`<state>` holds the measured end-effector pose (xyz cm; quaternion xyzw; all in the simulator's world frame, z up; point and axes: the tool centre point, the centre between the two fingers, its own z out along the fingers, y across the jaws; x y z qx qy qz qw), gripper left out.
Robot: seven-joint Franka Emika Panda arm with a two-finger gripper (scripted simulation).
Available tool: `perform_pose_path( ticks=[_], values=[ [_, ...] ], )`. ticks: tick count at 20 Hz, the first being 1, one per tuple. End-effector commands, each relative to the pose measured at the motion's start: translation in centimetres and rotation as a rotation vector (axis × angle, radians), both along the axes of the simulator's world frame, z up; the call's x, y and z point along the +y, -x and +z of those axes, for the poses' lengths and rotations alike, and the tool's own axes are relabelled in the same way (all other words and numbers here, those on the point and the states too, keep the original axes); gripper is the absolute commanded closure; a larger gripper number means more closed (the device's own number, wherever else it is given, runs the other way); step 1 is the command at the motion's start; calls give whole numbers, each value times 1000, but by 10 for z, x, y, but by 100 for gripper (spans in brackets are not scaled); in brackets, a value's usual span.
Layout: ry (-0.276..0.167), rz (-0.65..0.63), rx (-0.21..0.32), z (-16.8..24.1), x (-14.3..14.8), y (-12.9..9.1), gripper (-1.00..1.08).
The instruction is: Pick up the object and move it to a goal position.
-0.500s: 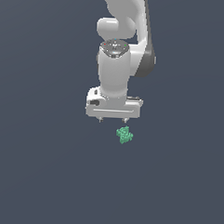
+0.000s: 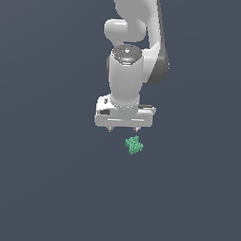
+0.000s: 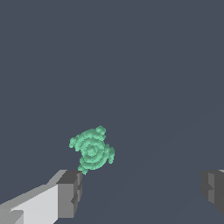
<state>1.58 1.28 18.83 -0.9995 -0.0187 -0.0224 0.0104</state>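
The object (image 2: 134, 145) is a tiny bright green bumpy clump lying on the dark grey floor. My white gripper (image 2: 123, 129) hangs just above it, pointing down, with the object below the fingertip on the exterior view's right. In the wrist view the object (image 3: 92, 149) lies close to one dark finger pad (image 3: 71, 192), outside the gap between the fingers. The other finger (image 3: 213, 189) stands far off. The gripper (image 3: 142, 192) is open and holds nothing.
A flat, dark grey floor (image 2: 44, 188) spreads around the object on every side. The white arm (image 2: 128, 68) rises straight above the gripper.
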Motion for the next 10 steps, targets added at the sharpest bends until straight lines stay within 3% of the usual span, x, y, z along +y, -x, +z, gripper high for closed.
perform_pose_path(
  ticks=[1, 10],
  values=[
    [1, 15, 4, -1, 2, 0, -92],
    [6, 53, 8, -11, 8, 1, -92]
  ],
)
